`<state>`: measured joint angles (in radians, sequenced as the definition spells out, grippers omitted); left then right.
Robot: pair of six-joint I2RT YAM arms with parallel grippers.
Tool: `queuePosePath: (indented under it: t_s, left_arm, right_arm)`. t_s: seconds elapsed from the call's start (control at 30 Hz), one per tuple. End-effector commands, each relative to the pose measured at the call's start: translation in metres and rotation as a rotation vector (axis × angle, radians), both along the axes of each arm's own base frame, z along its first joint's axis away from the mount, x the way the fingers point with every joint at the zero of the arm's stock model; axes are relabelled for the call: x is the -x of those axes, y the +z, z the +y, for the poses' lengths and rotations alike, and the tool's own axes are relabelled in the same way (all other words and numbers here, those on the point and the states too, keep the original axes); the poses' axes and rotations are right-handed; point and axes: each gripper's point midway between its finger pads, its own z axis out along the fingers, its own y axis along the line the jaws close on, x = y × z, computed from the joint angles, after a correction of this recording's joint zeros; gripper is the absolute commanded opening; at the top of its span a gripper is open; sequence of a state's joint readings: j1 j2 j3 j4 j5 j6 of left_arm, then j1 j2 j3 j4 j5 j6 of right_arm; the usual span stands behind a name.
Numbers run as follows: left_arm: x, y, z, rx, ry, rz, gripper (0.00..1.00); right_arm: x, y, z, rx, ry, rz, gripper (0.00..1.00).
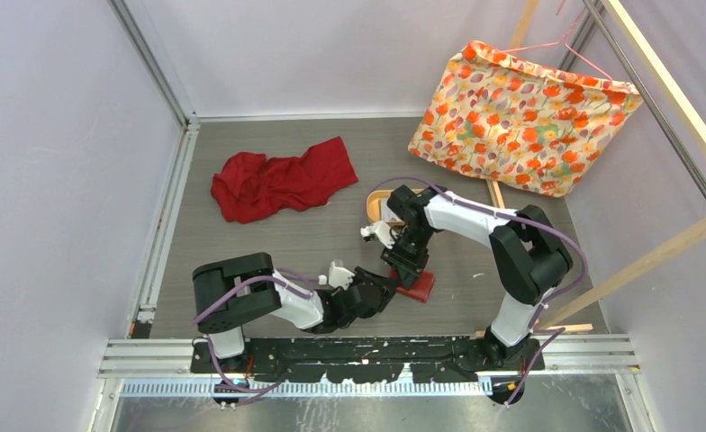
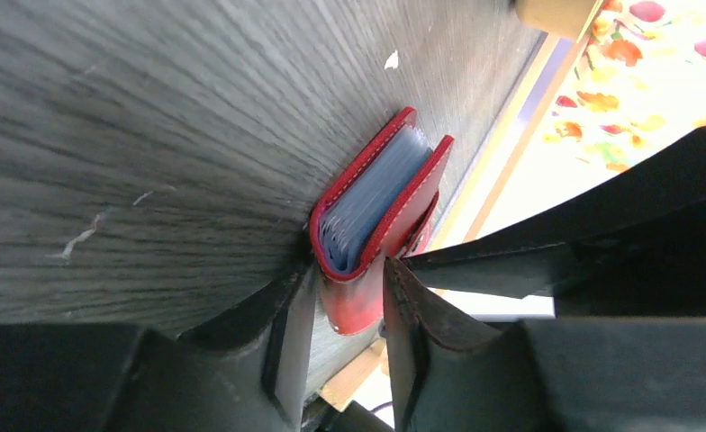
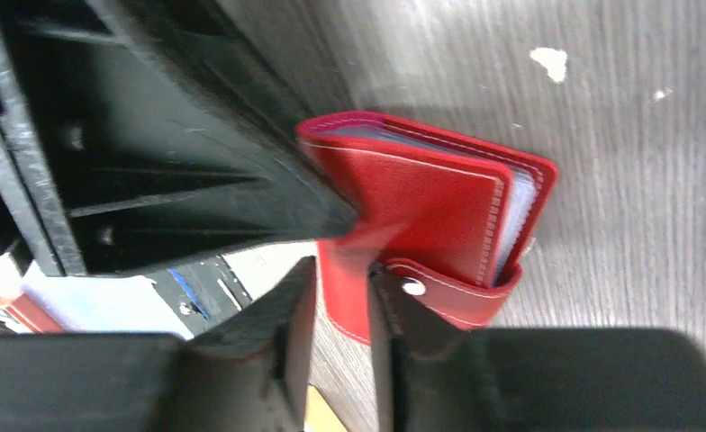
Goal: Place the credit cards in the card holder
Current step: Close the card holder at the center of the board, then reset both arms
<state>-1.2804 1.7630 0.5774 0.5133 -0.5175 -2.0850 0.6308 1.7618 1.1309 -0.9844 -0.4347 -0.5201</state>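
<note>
Grey wood-grain tabletop, with the red card holder resting near its front edge. Both the left gripper and right gripper are partly open at the holder, their narrow fingers apart. It is likely light, supple leather, best gripped along its stiffer stitched edges.

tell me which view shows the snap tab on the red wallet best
The right wrist view: the snap tab sits close up on the card holder, with its stud plain to see. The left wrist view shows the holder edge-on, tab unclear. The top external view shows only a red corner of it.
</note>
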Motion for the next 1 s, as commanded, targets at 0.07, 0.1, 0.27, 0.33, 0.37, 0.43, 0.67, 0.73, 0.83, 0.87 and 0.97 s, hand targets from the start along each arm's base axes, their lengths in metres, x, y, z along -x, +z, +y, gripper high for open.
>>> queuePosePath:
  t_s: [0.07,0.1,0.27,0.33,0.37,0.43,0.67,0.73,0.83,0.87,0.97]
  left_arm:
    - [-0.004,0.002,0.020,-0.095,-0.045,-0.122,0.46]
    - [-0.005,0.005,0.021,-0.114,-0.060,-0.146,0.49]
    - [-0.005,0.021,0.031,-0.207,-0.171,-0.270,0.58]
    - [-0.003,0.033,0.034,-0.274,-0.275,-0.375,0.61]
    - [-0.002,0.040,0.037,-0.303,-0.322,-0.415,0.64]
    - [-0.002,0.054,0.046,-0.413,-0.460,-0.527,0.66]
    - [-0.012,0.147,0.103,-0.750,-0.746,-0.802,1.00]
    - [-0.013,0.188,0.115,-0.705,-0.796,-0.903,1.00]
    - [-0.017,0.247,0.144,-0.651,-0.785,-0.961,1.00]
    - [-0.021,0.266,0.153,-0.653,-0.759,-0.981,1.00]
    - [-0.018,0.301,0.167,-0.623,-0.752,-0.989,1.00]
  right_arm:
    - [0.004,0.053,0.018,-0.261,0.052,-0.029,0.52]
    - [0.004,0.060,0.017,-0.286,0.057,-0.035,0.92]
    - [-0.007,0.091,0.002,-0.369,0.018,-0.148,1.00]
    - [-0.016,0.108,-0.008,-0.400,-0.015,-0.255,1.00]
    - [-0.023,0.115,-0.014,-0.412,-0.037,-0.321,1.00]
    - [-0.036,0.131,-0.025,-0.415,-0.076,-0.469,1.00]
    - [-0.069,0.181,-0.067,-0.389,-0.422,-0.712,1.00]
    - [-0.073,0.202,-0.069,-0.478,-0.533,-0.710,1.00]
    - [-0.086,0.239,-0.076,-0.553,-0.716,-0.751,1.00]
    - [-0.089,0.251,-0.078,-0.561,-0.747,-0.772,1.00]
    - [-0.081,0.283,-0.078,-0.590,-0.715,-0.814,1.00]
